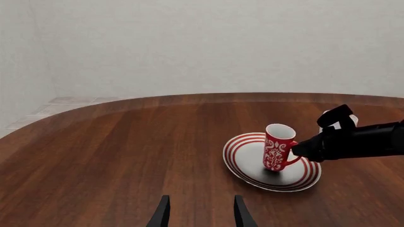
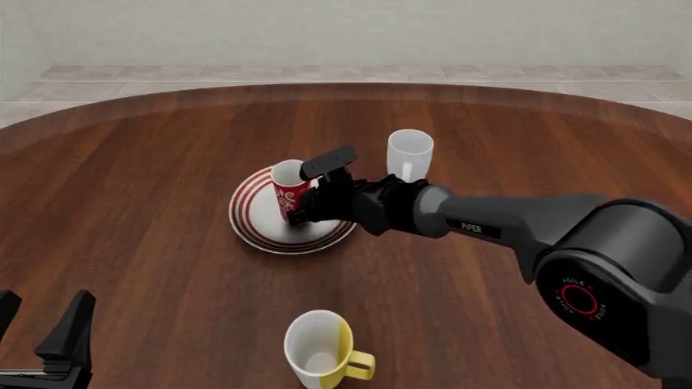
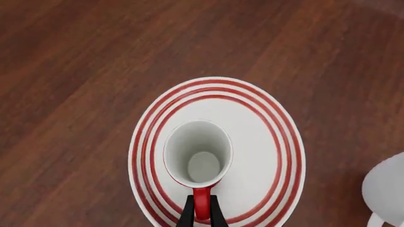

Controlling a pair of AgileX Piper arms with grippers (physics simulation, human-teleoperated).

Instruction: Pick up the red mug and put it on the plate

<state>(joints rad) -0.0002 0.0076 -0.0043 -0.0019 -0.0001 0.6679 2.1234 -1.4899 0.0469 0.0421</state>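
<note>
The red mug [image 3: 197, 153] stands upright on the plate [image 3: 271, 156], its handle [image 3: 200, 202] pointing back at the right gripper [image 3: 201, 212], which is clenched on that handle. Release and retreat lie along the handle's line. The left gripper [image 1: 200, 213] hangs released, well apart over the bench [image 2: 151, 162].

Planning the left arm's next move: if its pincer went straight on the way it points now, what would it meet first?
Probably only bare table. The left pincer points past the plate and red mug, which lie off to one side, though depth is unclear.
</note>
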